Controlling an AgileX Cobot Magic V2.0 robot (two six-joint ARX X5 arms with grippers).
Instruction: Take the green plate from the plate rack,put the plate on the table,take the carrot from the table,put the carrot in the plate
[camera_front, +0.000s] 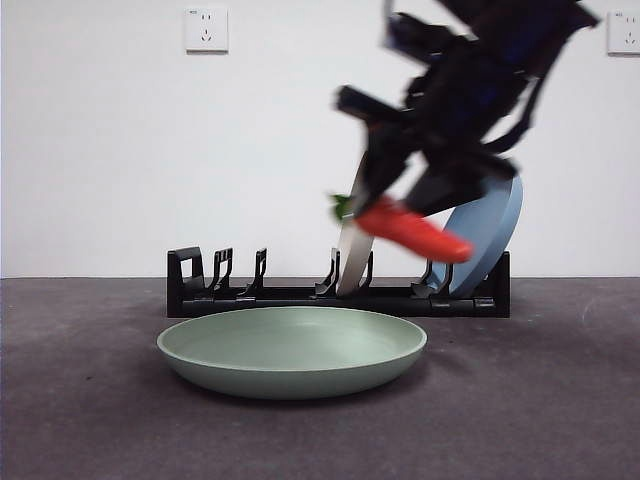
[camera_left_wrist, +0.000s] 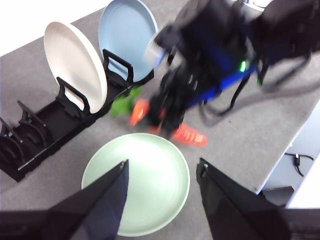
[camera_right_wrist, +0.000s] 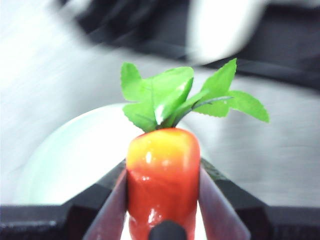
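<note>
The green plate (camera_front: 291, 350) lies flat on the table (camera_front: 80, 400) in front of the plate rack (camera_front: 270, 293). It also shows in the left wrist view (camera_left_wrist: 137, 187) and, blurred, in the right wrist view (camera_right_wrist: 75, 155). My right gripper (camera_front: 395, 205) is shut on the carrot (camera_front: 415, 231) and holds it in the air above the plate's right side, leaves pointing at the rack. The carrot shows close in the right wrist view (camera_right_wrist: 162, 175), clamped between the jaws, and in the left wrist view (camera_left_wrist: 187, 135). My left gripper (camera_left_wrist: 160, 192) is open and empty, high above the plate.
A cream-white plate (camera_front: 352, 250) and a blue plate (camera_front: 488, 235) stand upright in the rack's right half. The rack's left slots (camera_front: 215, 270) hold nothing. The table's edge (camera_left_wrist: 280, 160) shows in the left wrist view.
</note>
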